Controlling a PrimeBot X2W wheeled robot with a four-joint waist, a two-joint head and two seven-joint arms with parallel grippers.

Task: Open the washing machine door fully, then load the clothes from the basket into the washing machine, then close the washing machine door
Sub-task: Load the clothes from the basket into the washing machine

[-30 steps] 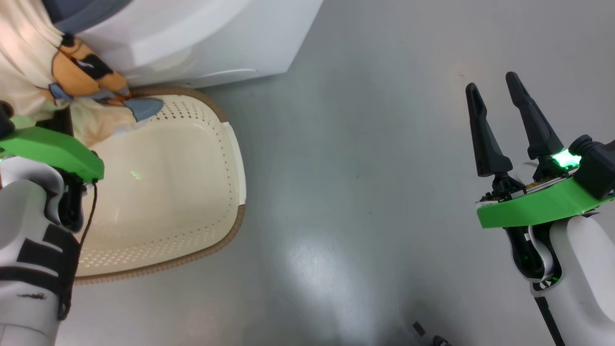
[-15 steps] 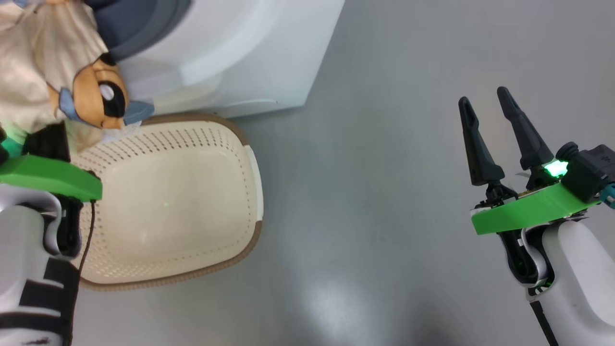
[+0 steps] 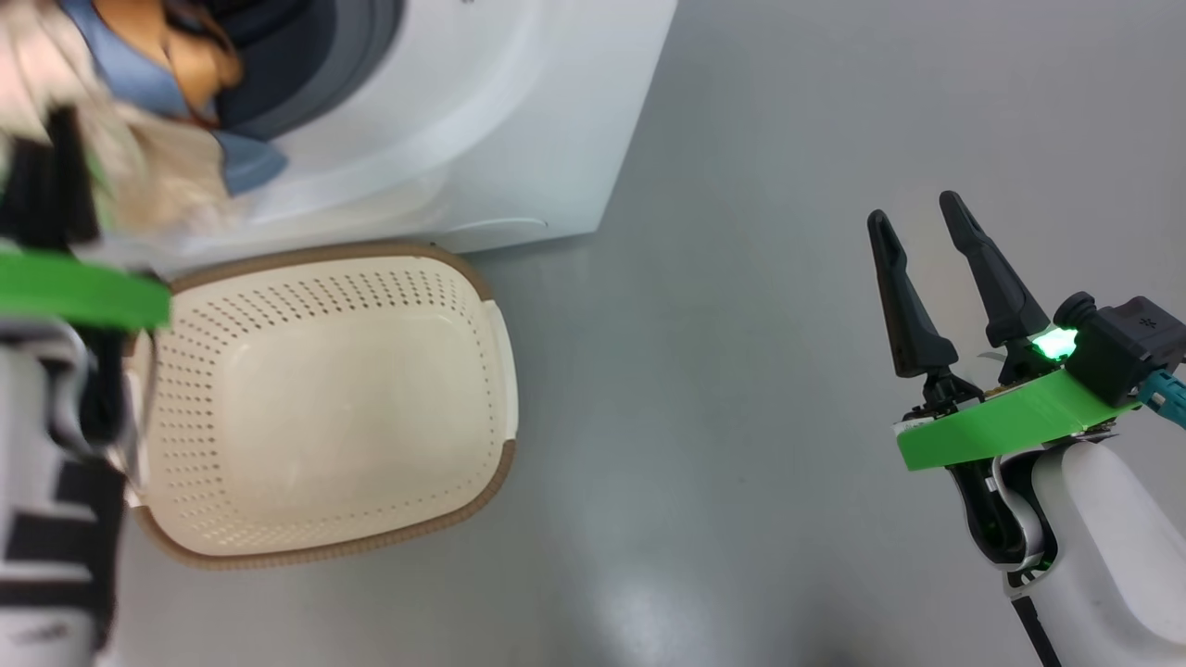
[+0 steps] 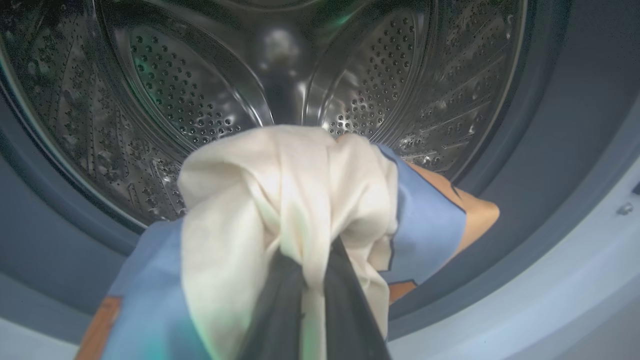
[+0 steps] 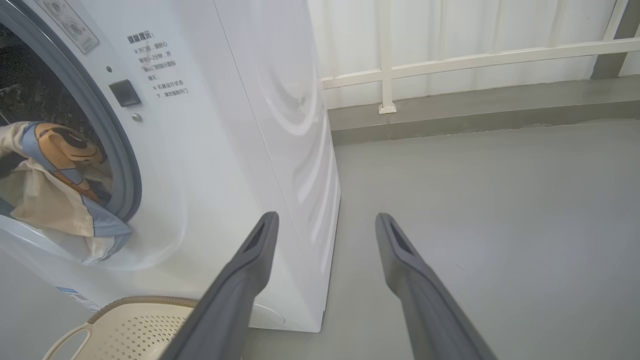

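My left gripper (image 4: pixel 312 265) is shut on the clothes (image 4: pixel 280 200), a cream-white and light blue bundle with orange print. It holds them at the mouth of the washing machine (image 3: pixel 482 111), just in front of the steel drum (image 4: pixel 200 100). In the right wrist view the clothes (image 5: pixel 50 200) hang over the grey-blue gasket (image 5: pixel 127 170). The cream basket (image 3: pixel 324 417) sits on the floor below the opening, with nothing in it. My right gripper (image 3: pixel 913 208) hovers open over the floor at the right, holding nothing. The washing machine door is out of view.
Bare grey floor (image 3: pixel 723 371) stretches right of the machine and basket. In the right wrist view a white railing and wall (image 5: pixel 450 55) stand behind a low grey kerb at the far side.
My left gripper has carried the clothes up from above the basket to the drum opening. The head camera has shifted, so more of the machine front shows. The right gripper stays open.
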